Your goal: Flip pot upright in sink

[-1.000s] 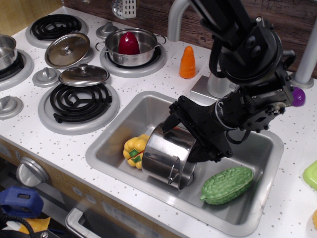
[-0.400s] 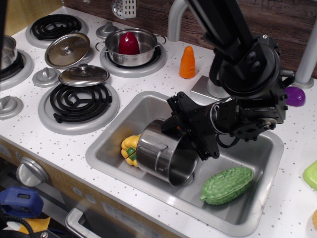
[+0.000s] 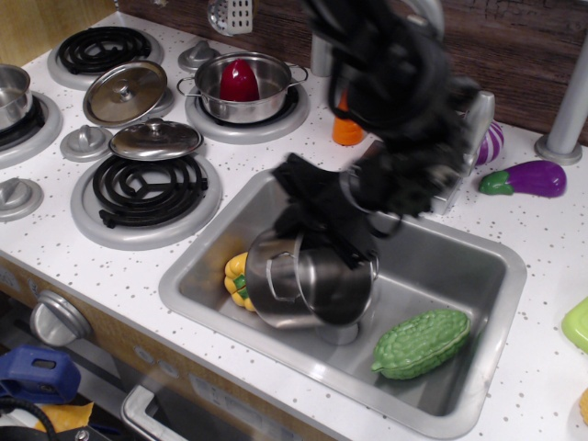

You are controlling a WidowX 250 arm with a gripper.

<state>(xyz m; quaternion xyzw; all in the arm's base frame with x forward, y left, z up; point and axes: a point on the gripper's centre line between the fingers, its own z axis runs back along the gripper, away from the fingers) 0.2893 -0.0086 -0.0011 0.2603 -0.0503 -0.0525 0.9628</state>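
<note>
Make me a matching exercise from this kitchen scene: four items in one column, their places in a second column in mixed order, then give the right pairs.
Items:
1. pot
2. green bumpy vegetable
3. red vegetable
4. purple eggplant

Places:
A. on the speckled countertop, right of the sink
B. inside the shallow steel pan on the stove
C. tilted over the sink, at the gripper
D. lying in the sink's right part

Pairs: 1-C, 2-D, 3-B, 4-A
</note>
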